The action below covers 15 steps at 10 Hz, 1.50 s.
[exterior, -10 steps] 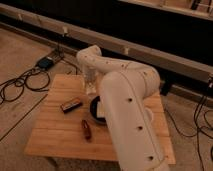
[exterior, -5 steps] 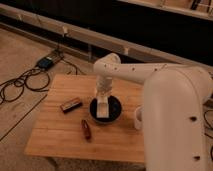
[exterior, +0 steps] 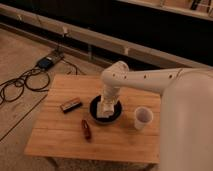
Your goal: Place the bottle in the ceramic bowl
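Observation:
The glossy black ceramic bowl point(exterior: 116, 116) sits near the middle of the wooden table point(exterior: 55, 137). My gripper point(exterior: 104, 109) points straight down into the bowl, near its middle, at the end of the white arm point(exterior: 145, 80) that reaches in from the right. A pale shape at the gripper's tip lies inside the bowl. I cannot tell it apart from the gripper, so the bottle cannot be made out on its own.
A white cylindrical cup point(exterior: 143, 118) stands right of the bowl. A small dark red-brown object point(exterior: 86, 129) lies in front of the bowl on the left. A dark flat bar point(exterior: 71, 105) lies to the bowl's left. Cables and a power box point(exterior: 47, 62) are on the floor behind.
The arm has swung off to the right side of the view. The gripper has moved from the table's back edge to over the bowl.

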Tool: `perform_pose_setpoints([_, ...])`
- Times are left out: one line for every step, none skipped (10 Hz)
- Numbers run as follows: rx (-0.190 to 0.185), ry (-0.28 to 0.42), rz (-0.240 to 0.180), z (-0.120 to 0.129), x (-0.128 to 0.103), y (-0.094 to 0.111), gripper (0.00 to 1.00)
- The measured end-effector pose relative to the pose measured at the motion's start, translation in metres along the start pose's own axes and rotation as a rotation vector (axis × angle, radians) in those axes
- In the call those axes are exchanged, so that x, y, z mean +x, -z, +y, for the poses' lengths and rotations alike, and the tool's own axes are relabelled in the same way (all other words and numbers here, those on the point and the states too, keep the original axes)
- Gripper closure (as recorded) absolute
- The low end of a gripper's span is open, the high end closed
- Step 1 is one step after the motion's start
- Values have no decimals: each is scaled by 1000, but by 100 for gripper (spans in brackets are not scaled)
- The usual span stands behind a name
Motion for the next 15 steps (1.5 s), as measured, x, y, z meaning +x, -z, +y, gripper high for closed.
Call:
perform_pose_setpoints([-7, 7, 7, 5, 4, -2, 90])
perform_pose_setpoints([-12, 13, 12, 7, 7, -4, 81])
perform_pose_setpoints([-15, 15, 17, 6, 10, -5, 69])
perform_pose_setpoints([-16, 16, 20, 7, 11, -6, 61])
perform_pose_setpoints([-17, 15, 22, 7, 11, -6, 48])
perform_pose_setpoints([-15, 13, 23, 6, 11, -6, 39])
perform_pose_setpoints([-13, 11, 24, 4, 10, -6, 28])
perform_pose_setpoints([-11, 10, 25, 3, 10, -6, 22])
perform_pose_setpoints([-10, 8, 24, 2, 9, -6, 20])
perform_pose_setpoints([-7, 8, 25, 1, 9, -7, 20])
perform_pose_setpoints([-8, 8, 24, 1, 9, -7, 20])
perform_pose_setpoints([-8, 8, 24, 1, 9, -7, 20])
perform_pose_setpoints([-8, 7, 24, 1, 9, -7, 20])
perform_pose_setpoints([-8, 7, 24, 1, 9, -7, 20])
perform_pose_setpoints([-8, 6, 24, 1, 9, -7, 20])
